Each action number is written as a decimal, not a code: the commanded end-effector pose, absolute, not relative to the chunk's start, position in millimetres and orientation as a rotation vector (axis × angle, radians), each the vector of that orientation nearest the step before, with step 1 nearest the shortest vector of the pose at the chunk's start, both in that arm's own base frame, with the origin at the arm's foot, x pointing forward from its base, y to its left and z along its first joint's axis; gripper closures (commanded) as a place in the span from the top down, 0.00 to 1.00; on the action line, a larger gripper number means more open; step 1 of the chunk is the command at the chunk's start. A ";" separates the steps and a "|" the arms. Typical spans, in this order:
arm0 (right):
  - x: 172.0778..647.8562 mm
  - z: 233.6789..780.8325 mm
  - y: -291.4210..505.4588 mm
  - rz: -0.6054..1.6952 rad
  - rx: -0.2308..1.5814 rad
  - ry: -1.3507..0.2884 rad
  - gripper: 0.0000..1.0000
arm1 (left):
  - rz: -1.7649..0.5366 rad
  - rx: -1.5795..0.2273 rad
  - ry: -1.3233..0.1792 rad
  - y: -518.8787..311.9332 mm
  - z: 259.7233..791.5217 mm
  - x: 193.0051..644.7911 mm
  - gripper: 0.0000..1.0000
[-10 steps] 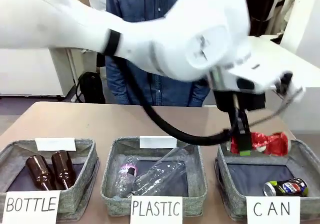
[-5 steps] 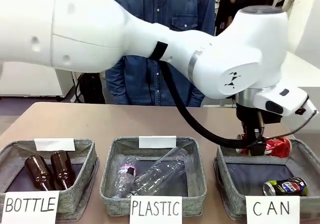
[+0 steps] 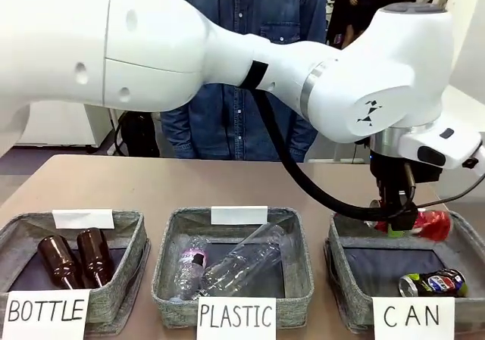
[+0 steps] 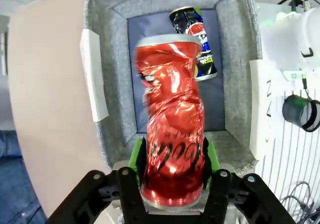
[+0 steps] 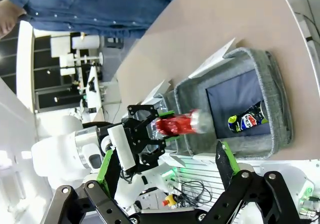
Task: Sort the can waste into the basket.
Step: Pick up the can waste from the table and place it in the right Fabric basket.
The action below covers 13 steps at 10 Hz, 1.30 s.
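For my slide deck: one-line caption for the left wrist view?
Left gripper holds red can above CAN basket.

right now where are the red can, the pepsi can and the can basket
red can (image 4: pixel 172 134), left wrist view, on its crumpled side
pepsi can (image 3: pixel 433 284), front view, on its logo side
can basket (image 3: pixel 342 268), front view, on its grey left wall

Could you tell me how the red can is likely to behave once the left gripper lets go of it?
The red can looks crumpled, so probably light and easily dented. Its rounded body may roll slightly inside the basket, perhaps nudging the blue can.
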State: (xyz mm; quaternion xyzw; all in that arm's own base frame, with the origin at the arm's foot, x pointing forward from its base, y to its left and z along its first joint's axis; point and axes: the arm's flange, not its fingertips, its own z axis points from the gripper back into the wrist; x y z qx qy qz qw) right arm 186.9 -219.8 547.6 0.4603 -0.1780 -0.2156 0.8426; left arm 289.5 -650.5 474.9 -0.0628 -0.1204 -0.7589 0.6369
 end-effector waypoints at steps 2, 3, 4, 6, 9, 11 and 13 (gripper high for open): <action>186.0 548.4 -220.0 -0.443 0.981 -0.380 1.00 | -1.731 -0.114 -0.298 -649.1 476.9 287.8 1.00; 186.0 548.4 -220.0 -0.443 0.981 -0.380 1.00 | -1.727 -0.118 -0.305 -646.7 478.3 288.5 1.00; 186.0 548.4 -220.0 -0.443 0.981 -0.380 1.00 | -1.722 -0.120 -0.311 -644.2 479.8 288.8 1.00; 186.0 548.4 -220.0 -0.443 0.981 -0.380 1.00 | -1.713 -0.142 -0.302 -637.5 483.8 290.9 1.00; 186.7 547.6 -219.9 -0.456 0.972 -0.376 1.00 | -1.641 -0.296 -0.292 -573.2 511.4 295.9 1.00; 220.4 539.8 -188.0 -0.357 0.929 -0.310 1.00 | -1.483 -0.388 -0.385 -498.3 528.0 295.7 1.00; 259.5 533.0 -140.9 -0.331 0.848 -0.271 1.00 | -1.271 -0.429 -0.440 -412.6 543.1 305.3 1.00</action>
